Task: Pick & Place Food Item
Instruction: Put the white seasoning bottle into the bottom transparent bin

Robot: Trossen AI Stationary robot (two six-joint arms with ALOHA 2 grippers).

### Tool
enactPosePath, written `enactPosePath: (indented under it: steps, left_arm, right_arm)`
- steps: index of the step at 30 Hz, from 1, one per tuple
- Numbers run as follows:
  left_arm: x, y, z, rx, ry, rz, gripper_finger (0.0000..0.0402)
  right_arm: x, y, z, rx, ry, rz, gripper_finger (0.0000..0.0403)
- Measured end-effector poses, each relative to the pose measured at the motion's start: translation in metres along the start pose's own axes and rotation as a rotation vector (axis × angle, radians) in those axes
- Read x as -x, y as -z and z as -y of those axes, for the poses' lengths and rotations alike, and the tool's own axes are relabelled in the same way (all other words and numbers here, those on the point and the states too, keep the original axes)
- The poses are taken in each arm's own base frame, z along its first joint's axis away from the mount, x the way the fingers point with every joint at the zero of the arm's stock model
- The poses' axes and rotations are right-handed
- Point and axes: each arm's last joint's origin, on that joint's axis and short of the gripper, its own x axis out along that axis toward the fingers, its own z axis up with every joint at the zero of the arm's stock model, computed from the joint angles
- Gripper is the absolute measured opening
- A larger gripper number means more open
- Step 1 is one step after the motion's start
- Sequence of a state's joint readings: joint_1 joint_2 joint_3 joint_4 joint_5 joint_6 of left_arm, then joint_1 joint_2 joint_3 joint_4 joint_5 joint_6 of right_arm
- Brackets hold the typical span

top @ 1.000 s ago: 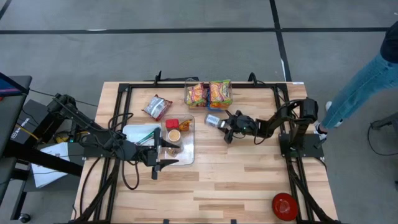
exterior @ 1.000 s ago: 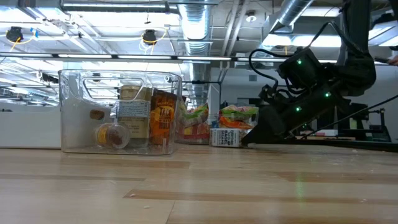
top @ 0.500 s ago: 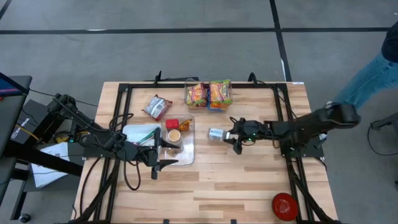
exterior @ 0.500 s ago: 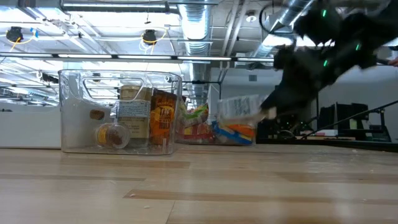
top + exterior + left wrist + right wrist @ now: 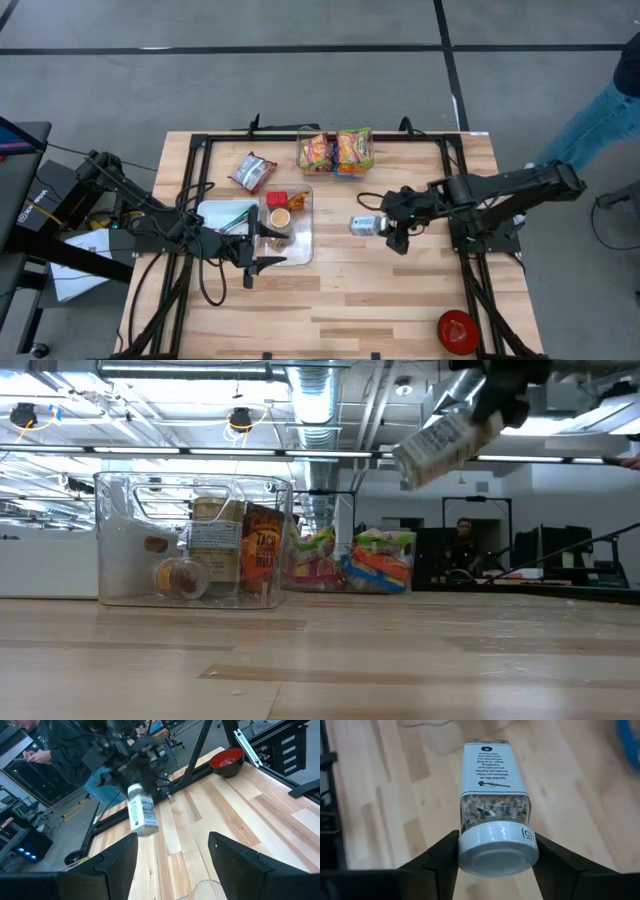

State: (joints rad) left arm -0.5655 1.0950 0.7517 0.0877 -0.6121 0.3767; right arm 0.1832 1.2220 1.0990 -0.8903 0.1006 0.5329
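Note:
A clear spice jar [image 5: 365, 225] with a white lid and a white label hangs high above the table's middle [image 5: 443, 445]. My right gripper [image 5: 388, 230] is shut on it. To its left stands a clear bin [image 5: 300, 232] holding several food items, resting on its base [image 5: 190, 540]. My left gripper [image 5: 262, 250] waits open at the bin's near left corner, nothing between its fingers [image 5: 172, 840]. My right gripper pinches the jar at its white lid end [image 5: 497, 851], one finger [image 5: 442, 862] on each side of the lid. The fingers come from the table's right, slanting down, and the jar reaches out along them. It is lifted clear and tilted, its bottom end lower [image 5: 408, 460].
Two bright snack bags [image 5: 335, 150] lie at the far edge, a silvery and red packet [image 5: 252, 172] left of them. A red bowl [image 5: 457, 331] sits at the near right corner. A person [image 5: 600, 110] stands beyond the table's right side. Bare wood lies under the jar.
My right gripper has risen steeply with the jar and drawn toward the near edge and a little to the right, tipping further downward. The jar, lying on the table by the snack bags a second ago, now hangs clear and tilted.

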Motion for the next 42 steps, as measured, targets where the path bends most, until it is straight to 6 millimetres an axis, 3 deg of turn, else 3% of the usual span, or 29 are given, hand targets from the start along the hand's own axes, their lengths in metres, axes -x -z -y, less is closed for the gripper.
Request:
enactPosePath:
  steps: [3,8,14,19,35,42]
  left_arm:
    - [0.0,0.0,0.0,-0.001,0.001,-0.002,0.0236]
    - [0.0,0.0,0.0,-0.002,0.001,-0.002,0.0236]
    - [0.0,0.0,0.0,-0.002,0.0,-0.003,0.0236]
    - [0.0,0.0,0.0,-0.003,0.002,-0.004,0.0236]
    - [0.0,0.002,0.001,0.003,0.008,-0.022,0.0236]
    - [0.0,0.002,0.001,0.007,0.008,-0.022,0.0236]
  right_arm:
    - [0.002,-0.014,-0.011,-0.002,-0.006,-0.121,0.02]
    - [-0.012,-0.026,-0.021,-0.008,0.039,-0.387,0.02]
    - [-0.04,-0.03,-0.028,-0.056,0.047,-0.66,0.02]
    - [-0.061,-0.021,-0.035,-0.064,0.091,-0.837,0.02]
    - [-0.108,0.022,-0.087,0.042,0.151,-0.994,0.02]
    - [-0.115,0.032,-0.094,0.074,0.182,-1.02,0.02]
